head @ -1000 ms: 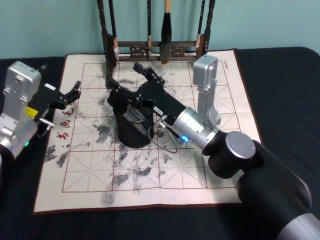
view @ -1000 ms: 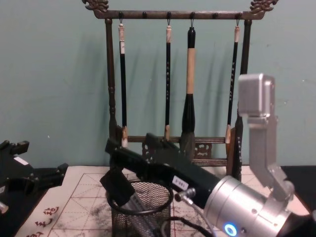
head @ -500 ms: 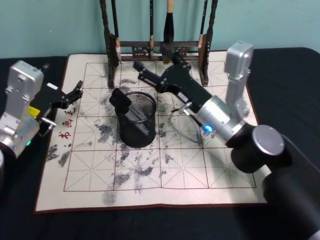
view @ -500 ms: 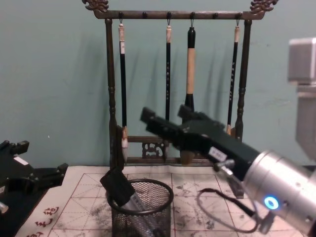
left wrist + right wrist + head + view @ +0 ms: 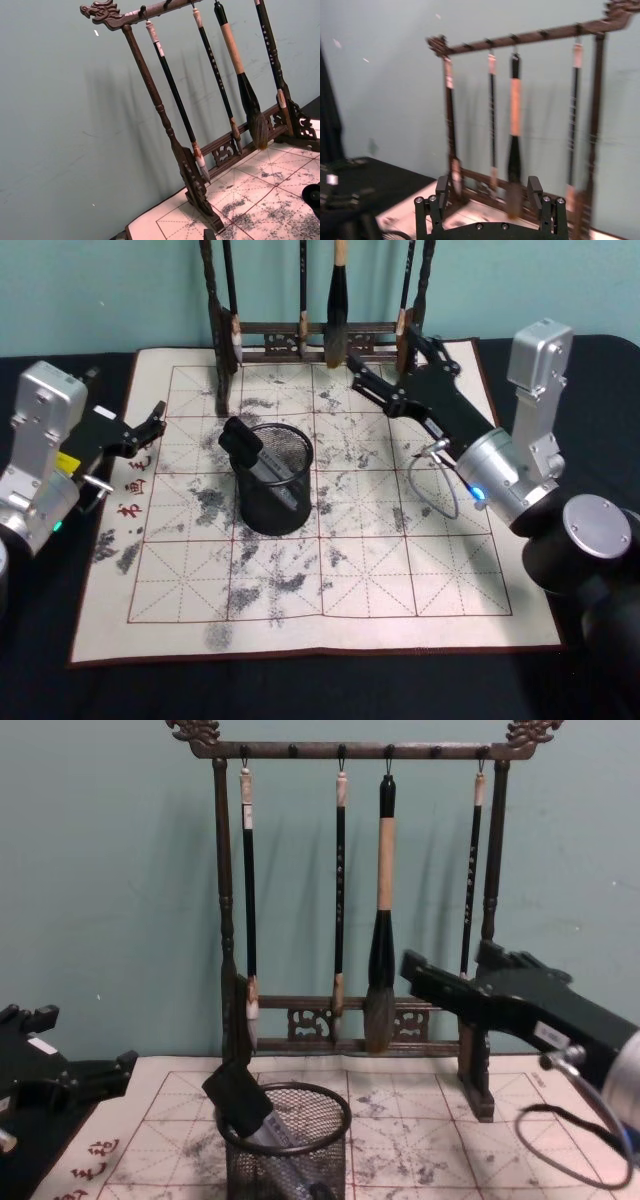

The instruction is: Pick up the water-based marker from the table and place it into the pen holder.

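Head view: right end effector [image 5: 385, 368] withdrawn rightward from pen holder [image 5: 275, 480], fingers apart, empty; marker [image 5: 255, 455] inside.

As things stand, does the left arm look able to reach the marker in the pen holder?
Probably yes. The left gripper rests open beside the pen holder, whose top is uncovered; the marker leans out toward it, and the right gripper is off by the brush rack.
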